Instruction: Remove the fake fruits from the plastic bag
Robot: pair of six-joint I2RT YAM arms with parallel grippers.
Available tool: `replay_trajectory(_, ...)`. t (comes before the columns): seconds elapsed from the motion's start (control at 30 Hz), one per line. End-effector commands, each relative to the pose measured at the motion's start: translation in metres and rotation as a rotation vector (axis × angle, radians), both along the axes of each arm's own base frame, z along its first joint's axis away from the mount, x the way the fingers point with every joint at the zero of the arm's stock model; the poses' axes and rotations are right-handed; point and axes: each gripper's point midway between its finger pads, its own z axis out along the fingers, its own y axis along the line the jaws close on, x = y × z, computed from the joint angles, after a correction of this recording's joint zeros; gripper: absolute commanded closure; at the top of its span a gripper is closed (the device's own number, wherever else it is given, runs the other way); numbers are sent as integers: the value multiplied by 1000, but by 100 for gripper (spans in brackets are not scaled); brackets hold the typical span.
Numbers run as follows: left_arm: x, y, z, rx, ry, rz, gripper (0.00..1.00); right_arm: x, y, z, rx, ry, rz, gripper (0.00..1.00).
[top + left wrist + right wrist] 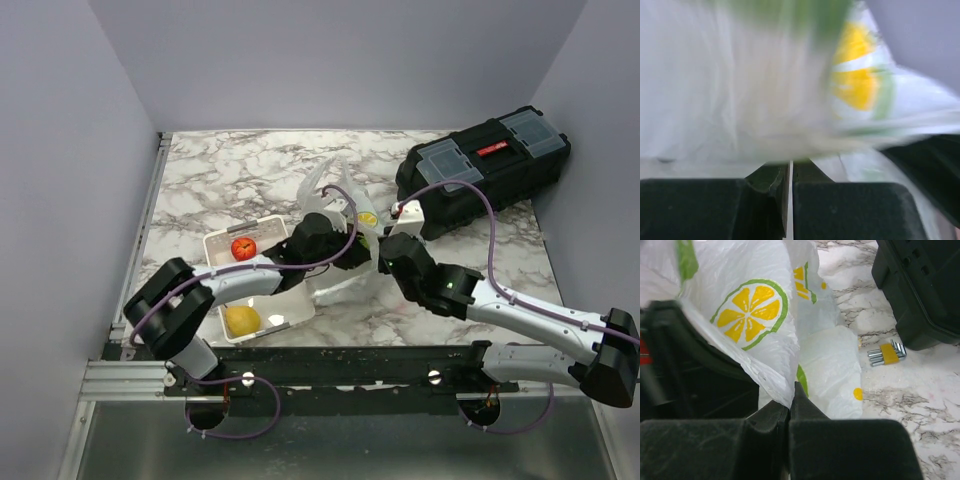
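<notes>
The plastic bag [325,200] stands crumpled at mid surface [230,170], between the white tray [218,248] and the black toolbox [480,170]; it is thin white film printed with yellow citrus slices ringed in green. My right fingers [840,450] are clamped on its raised rim. My left fingers [850,210] are pressed together against it, but the view is blurred and I cannot confirm a grip on the film.

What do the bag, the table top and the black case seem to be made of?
The bag: thin plastic film, translucent white, printed; it crinkles and folds.
The table top: marble pattern, matte; real stone or laminate, I cannot tell.
The black case: hard moulded plastic, likely, by its ribbed, dull shell.
</notes>
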Motion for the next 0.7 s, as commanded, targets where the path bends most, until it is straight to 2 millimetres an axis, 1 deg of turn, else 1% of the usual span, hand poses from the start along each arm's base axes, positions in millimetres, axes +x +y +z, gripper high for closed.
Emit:
replay_trajectory(0.0, -29, 10, 42, -82, -20, -133, 100, 0, -9, -5, -14, -7, -45, 99)
replay_trajectory(0.1, -35, 19, 56, -91, -38, -140, 100, -1, -11, -8, -15, -4, -52, 99)
replay_trajectory(0.2, -36, 26, 58, -64, -45, -132, 100, -2, -15, -9, -2, -6, -63, 99)
replay_trajectory(0.27, -32, 28, 48, -34, -34, -115, 100, -4, -16, -3, 20, -9, -66, 99)
replay_trajectory(0.37, -25, 28, 27, -9, 27, -92, 100, -6, -16, 21, 68, -28, -54, 99)
replay_trajectory(0.43, -22, 26, 8, -14, 84, -93, 100, -8, -17, 36, 85, -46, -46, 99)
replay_trajectory(0.5, -24, 23, -3, -48, 125, -110, 99, -9, -18, 44, 95, -51, -34, 99)
replay_trajectory(0.53, -24, 22, -6, -68, 135, -112, 92, -11, -17, 45, 96, -48, -22, 99)
replay_trajectory(0.57, -25, 21, -9, -80, 143, -118, 87, -12, -15, 42, 97, -39, -9, 99)
replay_trajectory(0.67, -27, 22, -10, -92, 145, -124, 76, -19, -8, 22, 89, 16, 36, 99)
